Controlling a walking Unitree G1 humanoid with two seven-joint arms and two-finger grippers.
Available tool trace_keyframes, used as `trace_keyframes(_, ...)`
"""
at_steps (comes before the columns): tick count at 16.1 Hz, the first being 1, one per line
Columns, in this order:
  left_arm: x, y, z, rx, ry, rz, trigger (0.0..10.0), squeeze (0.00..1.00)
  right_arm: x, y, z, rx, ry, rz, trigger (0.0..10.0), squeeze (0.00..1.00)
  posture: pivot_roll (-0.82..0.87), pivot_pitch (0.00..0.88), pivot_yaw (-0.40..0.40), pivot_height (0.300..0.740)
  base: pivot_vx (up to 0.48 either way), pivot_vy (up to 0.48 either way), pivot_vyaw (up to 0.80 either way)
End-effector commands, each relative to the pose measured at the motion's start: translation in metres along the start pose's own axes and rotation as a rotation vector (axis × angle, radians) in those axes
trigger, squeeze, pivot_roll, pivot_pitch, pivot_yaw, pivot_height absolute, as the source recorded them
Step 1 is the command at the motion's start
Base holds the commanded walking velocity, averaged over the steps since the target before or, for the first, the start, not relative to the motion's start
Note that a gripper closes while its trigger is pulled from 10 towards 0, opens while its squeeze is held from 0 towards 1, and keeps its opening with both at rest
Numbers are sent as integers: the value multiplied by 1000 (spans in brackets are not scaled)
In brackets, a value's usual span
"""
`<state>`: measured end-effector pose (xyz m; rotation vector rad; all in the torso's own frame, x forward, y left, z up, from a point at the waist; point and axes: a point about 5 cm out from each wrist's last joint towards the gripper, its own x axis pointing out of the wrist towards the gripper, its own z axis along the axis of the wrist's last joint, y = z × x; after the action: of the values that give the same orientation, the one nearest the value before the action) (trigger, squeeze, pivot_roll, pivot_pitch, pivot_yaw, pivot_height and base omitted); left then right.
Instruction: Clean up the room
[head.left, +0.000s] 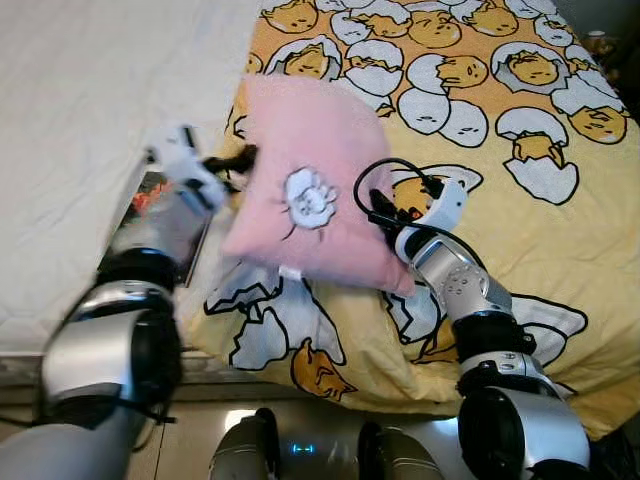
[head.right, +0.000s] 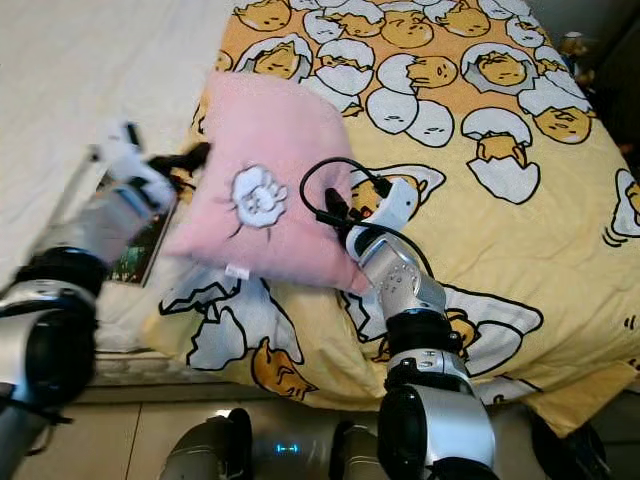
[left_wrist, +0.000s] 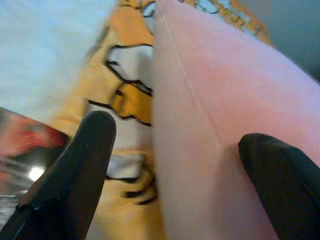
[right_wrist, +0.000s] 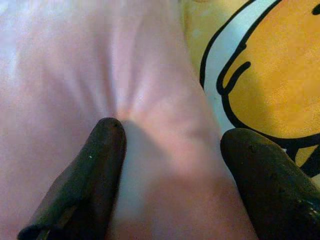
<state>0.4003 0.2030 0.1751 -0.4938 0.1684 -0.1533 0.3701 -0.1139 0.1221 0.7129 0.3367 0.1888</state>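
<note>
A pink pillow (head.left: 310, 150) with a white sheep patch hangs tilted just above the yellow egg-print blanket (head.left: 520, 190) on the bed. My left gripper (head.left: 238, 160) is open around its left edge; in the left wrist view the two black fingers (left_wrist: 85, 150) straddle that pink edge (left_wrist: 210, 100). My right gripper (head.left: 378, 208) grips the right edge from below. In the right wrist view the fabric (right_wrist: 75, 60) puckers between its fingers (right_wrist: 95, 165), so it is pinched.
A glossy magazine (head.left: 150, 195) lies on the white sheet (head.left: 80, 100) under my left forearm. The bed's front edge runs along the bottom, with floor and my legs (head.left: 300, 445) below. A dark object sits at the far right corner (head.left: 600, 40).
</note>
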Motion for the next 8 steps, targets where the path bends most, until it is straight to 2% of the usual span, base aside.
trace_keyframes(1,-6,15,2,27,-2,43,10000,0,-1,-3,-9,-8,36,-8,10000,0,32,181,-1,740,0,0,0)
trace_keyframes(2,-16,32,27,41,-67,87,10000,0,-1,-5,-10,-13,41,-11,10000,0,54,157,-17,740,0,0,0)
trace_keyframes(3,-19,34,40,30,-97,85,10000,0,-1,-6,-10,-16,43,-11,10000,0,67,150,-23,740,0,0,0)
trace_keyframes(4,-19,33,43,12,-98,78,10000,0,-1,-5,-11,-23,46,-9,10000,0,77,146,-27,740,0,0,0)
trace_keyframes(5,-16,29,33,-54,-58,71,10000,0,-1,-5,-12,-35,50,-9,10000,0,80,146,-30,740,0,0,0)
trace_keyframes(8,-7,12,8,-142,-22,17,10000,0,-2,-7,-10,-73,36,-18,10000,0,57,155,-29,740,0,0,0)
